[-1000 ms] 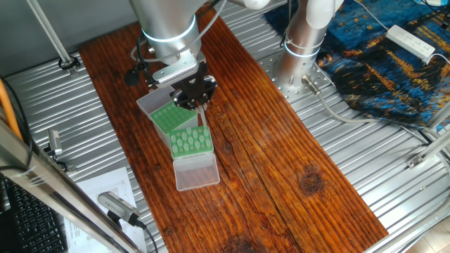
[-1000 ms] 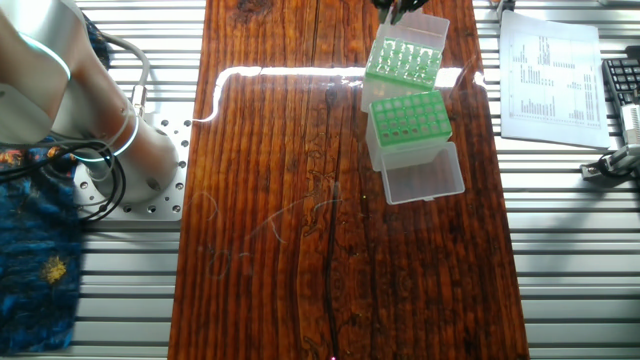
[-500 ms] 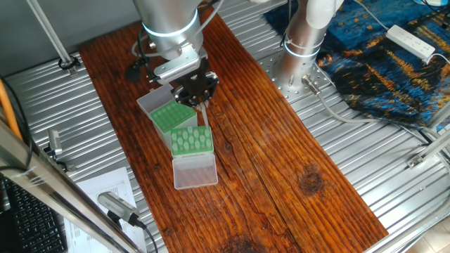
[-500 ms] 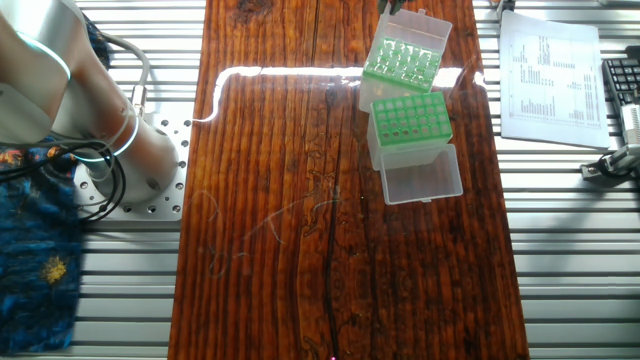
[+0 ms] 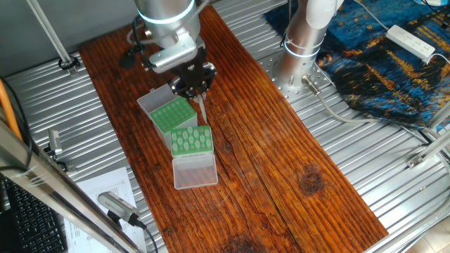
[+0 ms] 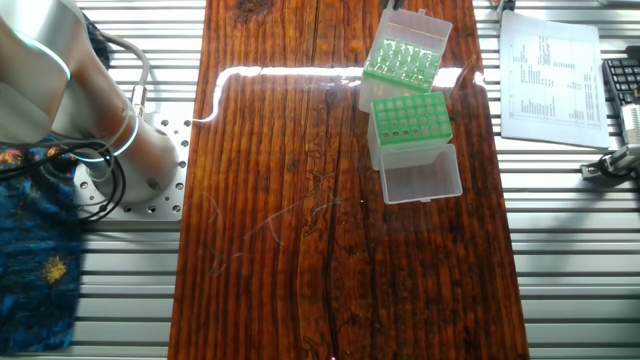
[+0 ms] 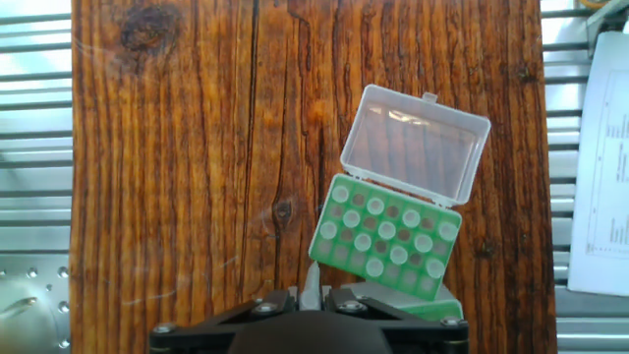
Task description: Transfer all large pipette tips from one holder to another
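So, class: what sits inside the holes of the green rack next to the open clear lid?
Pale tips fill about half the holes of the rack; the other holes are empty. The rack's near edge is clear of the pincer.

Wooden board [image 5: 281,151] on ribbed metal table [image 5: 394,176]; printed sheet [image 6: 548,80], power strip [image 5: 411,41], blue cloth [image 5: 383,60].

Two tip racks [image 5: 191,140] [image 5: 173,114] sit touching end to end on the wooden table [image 5: 281,161], an open lid [image 5: 195,171] at the near end.
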Robot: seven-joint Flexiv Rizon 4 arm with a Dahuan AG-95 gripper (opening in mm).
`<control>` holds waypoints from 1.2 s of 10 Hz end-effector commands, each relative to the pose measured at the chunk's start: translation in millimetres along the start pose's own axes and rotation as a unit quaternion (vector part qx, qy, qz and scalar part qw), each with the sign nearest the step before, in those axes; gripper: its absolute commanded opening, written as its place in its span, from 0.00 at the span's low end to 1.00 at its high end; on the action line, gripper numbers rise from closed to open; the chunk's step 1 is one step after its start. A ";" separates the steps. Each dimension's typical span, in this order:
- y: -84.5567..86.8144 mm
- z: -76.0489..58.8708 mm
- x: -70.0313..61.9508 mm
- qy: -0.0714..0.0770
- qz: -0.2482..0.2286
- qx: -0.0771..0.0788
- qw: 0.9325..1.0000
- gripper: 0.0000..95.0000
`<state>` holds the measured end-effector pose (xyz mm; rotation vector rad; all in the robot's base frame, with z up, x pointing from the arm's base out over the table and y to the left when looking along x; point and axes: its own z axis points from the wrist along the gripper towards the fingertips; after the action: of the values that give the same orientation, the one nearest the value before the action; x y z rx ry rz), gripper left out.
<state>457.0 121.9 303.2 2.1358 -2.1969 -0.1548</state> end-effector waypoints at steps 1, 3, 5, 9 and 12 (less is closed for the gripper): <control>3.7 -6.9 9.1 -0.007 0.025 0.016 1.000 0.00; -0.6 -11.9 17.0 -0.002 0.033 0.021 0.999 0.00; -13.9 -13.0 29.8 -0.003 0.033 0.020 0.999 0.00; -28.4 -21.9 46.6 -0.002 0.043 0.025 0.999 0.00; -28.1 -24.2 64.3 -0.001 0.040 0.030 0.999 0.00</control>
<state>485.4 53.3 323.8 2.0731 -2.3101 -0.0897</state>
